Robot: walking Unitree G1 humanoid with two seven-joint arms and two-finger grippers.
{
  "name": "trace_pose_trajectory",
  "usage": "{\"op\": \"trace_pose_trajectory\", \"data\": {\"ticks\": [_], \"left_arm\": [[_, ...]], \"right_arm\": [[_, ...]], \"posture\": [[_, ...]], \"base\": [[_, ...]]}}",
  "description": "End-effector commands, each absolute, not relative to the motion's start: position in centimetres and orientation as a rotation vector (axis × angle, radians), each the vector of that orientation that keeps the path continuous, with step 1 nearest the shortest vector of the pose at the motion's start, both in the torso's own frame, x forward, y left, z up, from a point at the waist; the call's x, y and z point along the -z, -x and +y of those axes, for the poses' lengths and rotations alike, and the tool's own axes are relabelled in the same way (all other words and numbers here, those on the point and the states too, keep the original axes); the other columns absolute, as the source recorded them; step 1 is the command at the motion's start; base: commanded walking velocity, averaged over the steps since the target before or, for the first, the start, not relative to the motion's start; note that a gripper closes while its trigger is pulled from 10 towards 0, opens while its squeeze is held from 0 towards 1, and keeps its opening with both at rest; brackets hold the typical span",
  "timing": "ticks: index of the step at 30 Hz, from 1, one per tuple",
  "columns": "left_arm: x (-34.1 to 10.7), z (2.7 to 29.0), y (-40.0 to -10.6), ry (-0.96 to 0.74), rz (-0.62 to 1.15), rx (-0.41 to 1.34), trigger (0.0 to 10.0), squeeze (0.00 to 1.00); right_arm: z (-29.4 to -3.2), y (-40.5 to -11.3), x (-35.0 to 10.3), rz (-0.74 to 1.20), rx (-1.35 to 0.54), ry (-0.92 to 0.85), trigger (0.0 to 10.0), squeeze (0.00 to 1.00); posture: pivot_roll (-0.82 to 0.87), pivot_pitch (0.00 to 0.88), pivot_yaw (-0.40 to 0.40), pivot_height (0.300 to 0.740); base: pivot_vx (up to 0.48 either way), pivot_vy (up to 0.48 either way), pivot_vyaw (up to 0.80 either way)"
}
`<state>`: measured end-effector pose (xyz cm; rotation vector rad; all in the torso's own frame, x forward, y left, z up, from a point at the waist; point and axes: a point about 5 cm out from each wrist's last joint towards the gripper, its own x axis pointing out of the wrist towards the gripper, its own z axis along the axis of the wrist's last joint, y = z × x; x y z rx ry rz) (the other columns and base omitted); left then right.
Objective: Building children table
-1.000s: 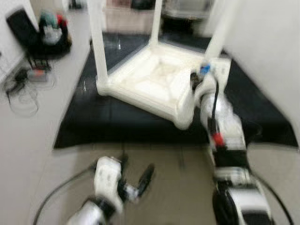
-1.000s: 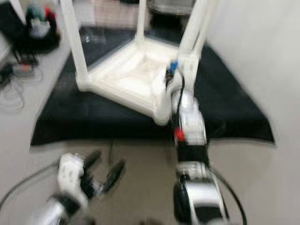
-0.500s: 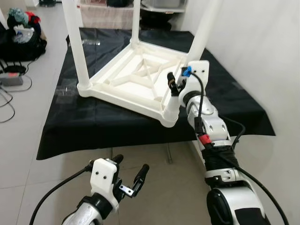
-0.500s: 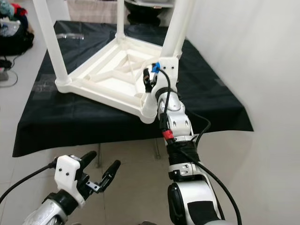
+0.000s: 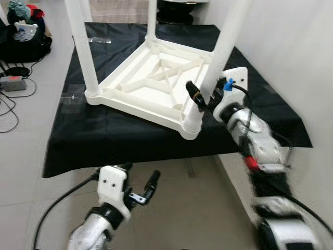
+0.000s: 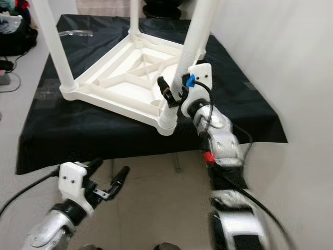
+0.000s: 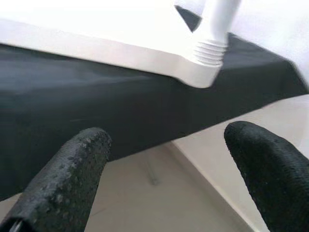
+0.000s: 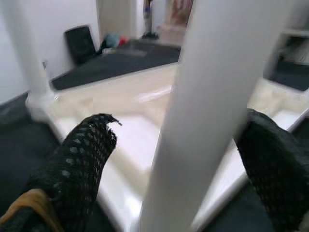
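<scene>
Looking down: you see a white plastic children's table (image 5: 156,83) lying upside down on a black cloth-covered platform (image 5: 104,135), its ribbed underside facing up.
Legs fitted: four round white plastic legs stand upright in corner sockets, the far-left leg (image 5: 83,47), the far leg (image 5: 151,18), the near-right leg (image 5: 227,39) and, mostly hidden behind it, the right leg; their tops are cut off by the frame.
Near corner: the near-right leg (image 5: 193,113) shows as a full-length leg with a ringed base at the corner nearest you.
Right gripper: your right gripper (image 5: 205,96) is raised at the near-right leg, its two black fingers spread with the leg between them; the right wrist view shows a gap on each side, so it straddles the leg without clamping.
Left gripper: your left gripper (image 5: 139,182) hangs low over the tiled floor, fingers apart and holding nothing.
Progress: most of the assembly looks done; tightening the legs and turning the table upright seem to remain.
</scene>
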<state>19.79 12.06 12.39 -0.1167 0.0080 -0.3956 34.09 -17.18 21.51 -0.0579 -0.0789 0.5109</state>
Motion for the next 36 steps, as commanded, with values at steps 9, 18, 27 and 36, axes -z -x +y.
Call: {"op": "trace_pose_trajectory", "data": {"ticks": [9, 18, 27, 36], "left_arm": [[-12.3, 13.5, -21.1, 0.043, 0.011, 0.3, 10.0, 0.0], [-11.3, 16.1, -21.7, 0.029, 0.064, 0.194, 10.0, 0.0], [-10.6, 16.3, -21.3, 0.045, 0.088, 0.188, 10.0, 0.0], [-10.6, 15.5, -21.4, 0.036, 0.084, 0.221, 10.0, 0.0]], "right_arm": [[-18.2, -31.7, -18.4, 0.034, -0.605, 0.108, 10.0, 0.9], [-18.7, -29.3, -13.7, 0.152, -0.413, 0.036, 10.0, 0.0], [-17.3, -27.8, -12.7, 0.193, -0.417, -0.01, 10.0, 0.0], [-16.1, -28.0, -13.6, 0.161, -0.546, 0.015, 10.0, 0.0]], "posture": [[-0.04, 0.0, -0.11, 0.74], [-0.05, 0.0, -0.099, 0.74], [-0.07, 0.0, -0.081, 0.74], [-0.08, 0.0, -0.07, 0.74]], "base": [[0.0, 0.0, 0.0], [0.0, 0.0, -0.18], [0.0, 0.0, -0.27], [0.177, 0.0, -0.09]]}}
